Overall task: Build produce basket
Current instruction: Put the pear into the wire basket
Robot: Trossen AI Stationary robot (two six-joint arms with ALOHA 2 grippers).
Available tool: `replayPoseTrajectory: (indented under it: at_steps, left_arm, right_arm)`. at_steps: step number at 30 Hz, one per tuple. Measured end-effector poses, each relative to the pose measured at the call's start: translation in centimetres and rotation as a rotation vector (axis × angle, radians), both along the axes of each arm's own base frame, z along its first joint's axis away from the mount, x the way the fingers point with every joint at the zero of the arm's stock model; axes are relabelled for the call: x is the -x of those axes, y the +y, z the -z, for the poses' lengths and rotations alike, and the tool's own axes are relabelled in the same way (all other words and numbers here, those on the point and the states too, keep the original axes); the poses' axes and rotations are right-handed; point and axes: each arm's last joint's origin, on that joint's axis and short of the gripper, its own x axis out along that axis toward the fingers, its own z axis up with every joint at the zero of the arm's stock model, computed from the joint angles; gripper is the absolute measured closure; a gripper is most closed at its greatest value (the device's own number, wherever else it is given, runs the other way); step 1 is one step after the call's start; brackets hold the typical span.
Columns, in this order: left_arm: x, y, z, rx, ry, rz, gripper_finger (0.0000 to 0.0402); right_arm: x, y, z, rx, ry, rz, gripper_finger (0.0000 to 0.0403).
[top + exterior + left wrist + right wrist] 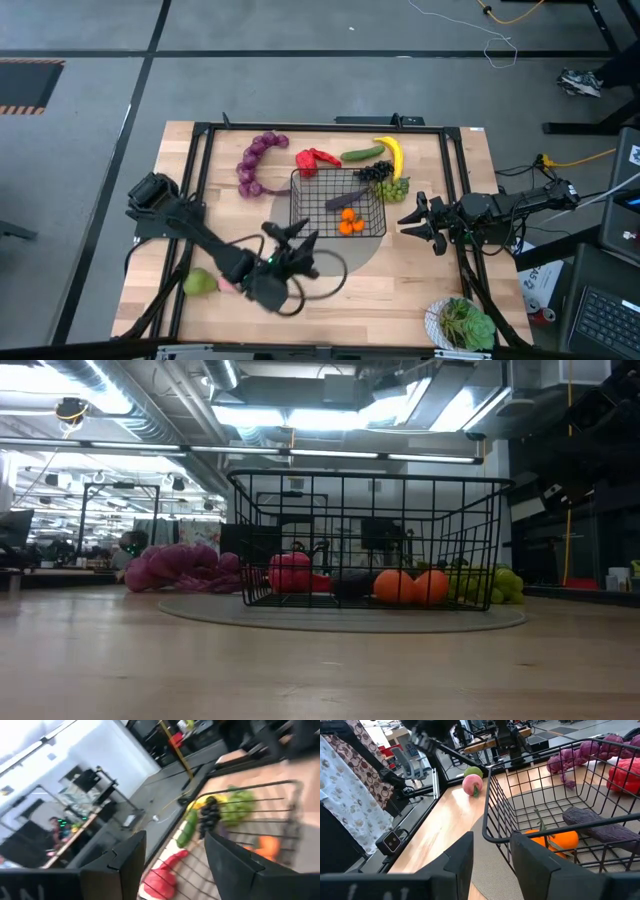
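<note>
Bare wooden tabletop (pixel 300 670) nearest in the low view, then the basket (pixel 365 540) on a round grey mat (pixel 375 255) near the tabletop's middle. Inside it: three oranges (pixel 351 221) and a dark eggplant (pixel 346 199).

Left gripper (pixel 290 238) hovers by the basket's near-left corner, fingers spread, nothing between them. Right gripper (pixel 418 222) sits just off the basket's right wall, jaws partly apart and empty.

Pear (pixel 199 283) and peach (pixel 472 784) lie near the front-left corner, partly under the left arm. White bowl of greens (pixel 462 324) at the front-right corner, not produce.

Along the far edge, outside the basket: purple onion string (pixel 255 163), red pepper (pixel 316 158), cucumber (pixel 362 153), banana (pixel 392 155), dark grapes (pixel 374 171), green grapes (pixel 393 188).

Step, as judged: mid-fill, between picks, most produce not yet in. Next move likely calls for one arm to reach a loose piece, close on it, lift clear of the wire rim and release inside.
</note>
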Motion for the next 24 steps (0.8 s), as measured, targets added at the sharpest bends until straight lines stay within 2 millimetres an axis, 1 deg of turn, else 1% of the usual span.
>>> replayPoseTrajectory:
  at_steps: [3, 6, 8, 13, 16, 19, 21, 24]
  left_arm:
    - [1.0, -1.6, 0.0, 0.077, -0.100, 0.050, 0.0205]
    - [1.7, -2.6, 0.0, 0.156, -0.198, 0.081, 0.0205]
    - [2.0, -2.9, 0.0, 0.176, -0.219, 0.093, 0.0205]
    - [2.0, -2.8, 0.2, 0.155, -0.193, 0.092, 0.0206]
    - [2.3, -2.7, 0.8, 0.091, -0.114, 0.093, 0.0206]
    - [3.1, -3.2, 1.4, 0.033, -0.040, 0.118, 0.0206]
    - [4.1, -3.6, 1.0, 0.014, -0.015, 0.145, 0.0206]
    - [5.6, -3.3, -1.3, 0.040, -0.045, 0.170, 0.0206]
  right_arm:
    - [0.0, 0.0, 0.0, 0.000, 0.000, 0.000, 0.0272]
    - [0.0, 0.0, 0.0, 0.001, 0.000, 0.000, 0.0272]
    - [0.0, 0.0, 0.0, 0.001, 0.000, 0.000, 0.0272]
    - [0.0, 0.0, 0.0, 0.002, 0.000, -0.001, 0.0272]
    - [0.0, 0.0, 0.0, 0.006, -0.001, -0.001, 0.0272]
    - [0.0, 0.0, 0.0, 0.017, -0.003, -0.003, 0.0272]
    - [0.0, 0.0, 0.0, 0.027, -0.005, -0.005, 0.0272]
    - [0.0, 0.0, 0.0, 0.030, -0.006, -0.005, 0.0272]
